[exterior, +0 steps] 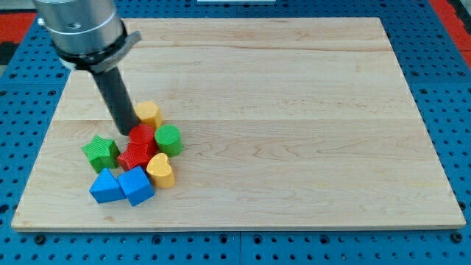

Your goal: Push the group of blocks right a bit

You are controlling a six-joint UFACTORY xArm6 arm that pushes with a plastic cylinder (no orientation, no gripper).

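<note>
A tight group of blocks lies at the lower left of the wooden board (294, 110). It holds a yellow block (149, 112) at the top, a red cylinder (142, 136), a green cylinder (168, 139), a red star (135, 156), a yellow heart (161, 170), a green star (101, 152) and two blue blocks (107, 187) (136, 184). My tip (126, 132) stands at the left side of the red cylinder, just below and left of the yellow block. It looks to be touching the red cylinder.
The board lies on a blue perforated table (441, 29). The arm's grey body (79, 29) hangs over the board's upper left corner.
</note>
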